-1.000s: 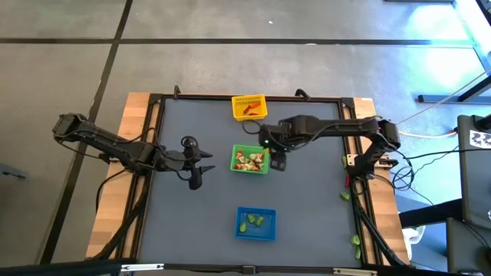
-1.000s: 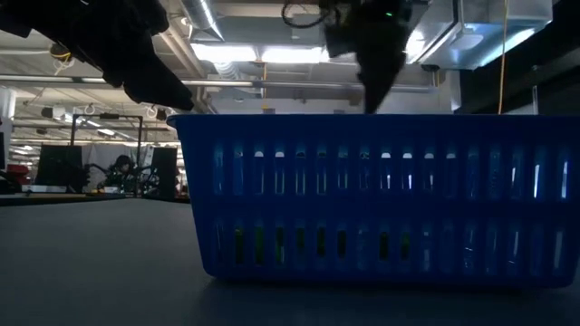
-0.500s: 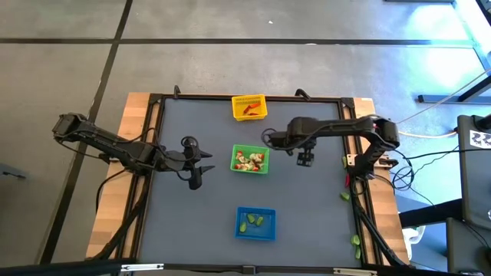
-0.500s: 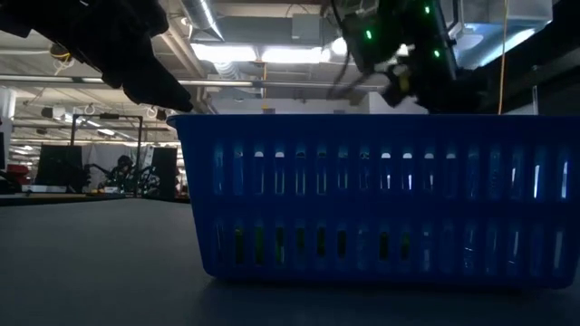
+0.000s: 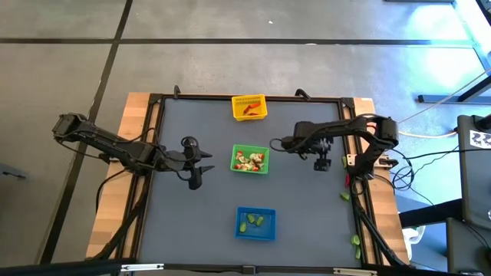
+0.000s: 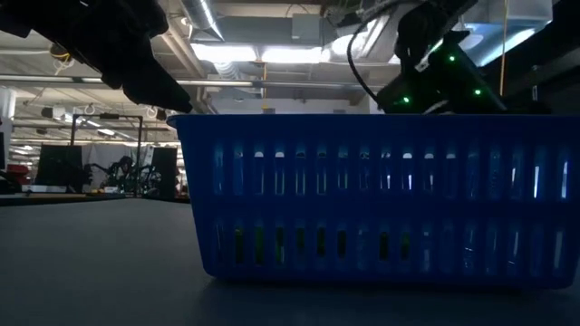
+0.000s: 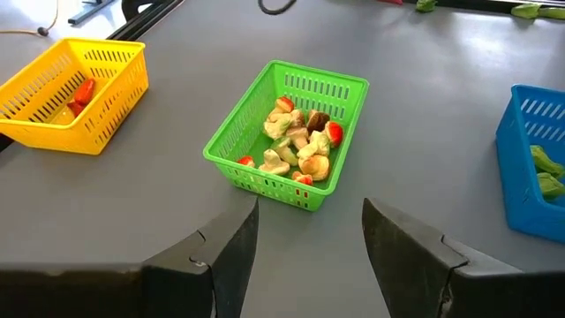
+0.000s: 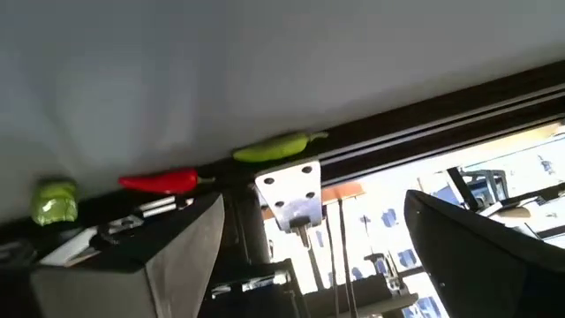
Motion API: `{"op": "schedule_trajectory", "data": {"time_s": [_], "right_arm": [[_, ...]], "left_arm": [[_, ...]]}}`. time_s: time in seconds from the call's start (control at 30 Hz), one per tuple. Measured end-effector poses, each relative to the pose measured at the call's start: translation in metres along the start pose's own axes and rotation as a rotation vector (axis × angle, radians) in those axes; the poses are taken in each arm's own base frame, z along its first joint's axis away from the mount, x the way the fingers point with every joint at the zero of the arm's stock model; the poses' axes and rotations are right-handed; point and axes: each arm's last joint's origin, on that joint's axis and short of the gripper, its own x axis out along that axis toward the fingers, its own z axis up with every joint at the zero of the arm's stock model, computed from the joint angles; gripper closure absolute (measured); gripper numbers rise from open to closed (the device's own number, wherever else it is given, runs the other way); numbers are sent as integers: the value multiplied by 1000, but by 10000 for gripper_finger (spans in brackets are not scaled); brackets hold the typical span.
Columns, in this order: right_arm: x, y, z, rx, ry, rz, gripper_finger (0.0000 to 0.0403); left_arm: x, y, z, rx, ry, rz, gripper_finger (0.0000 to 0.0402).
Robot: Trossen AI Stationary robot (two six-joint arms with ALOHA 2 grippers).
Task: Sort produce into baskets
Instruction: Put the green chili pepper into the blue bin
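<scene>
My right gripper [image 5: 323,162] was wide open and held nothing, over bare table near the right edge. Red and green produce [image 8: 161,182] lay there; I judged I must reach next. The green basket [image 5: 250,159] sat mid-table. My left gripper [image 5: 201,162] waited, open and empty.

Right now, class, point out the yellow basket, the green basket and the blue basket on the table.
yellow basket [image 5: 249,99]: high view, far rim.
green basket [image 5: 251,148]: high view, far rim.
blue basket [image 5: 255,210]: high view, far rim.
</scene>
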Motion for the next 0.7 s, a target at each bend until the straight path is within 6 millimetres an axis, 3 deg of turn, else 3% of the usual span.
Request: {"op": "schedule_trajectory", "data": {"time_s": [0.47, 0.7], "right_arm": [[13, 2, 1, -39, 16, -34, 56], [38, 7, -3, -77, 90, -22, 56]], "left_arm": [[0, 0, 0, -7, -1, 0, 202], [0, 0, 0, -7, -1, 0, 202]]}}
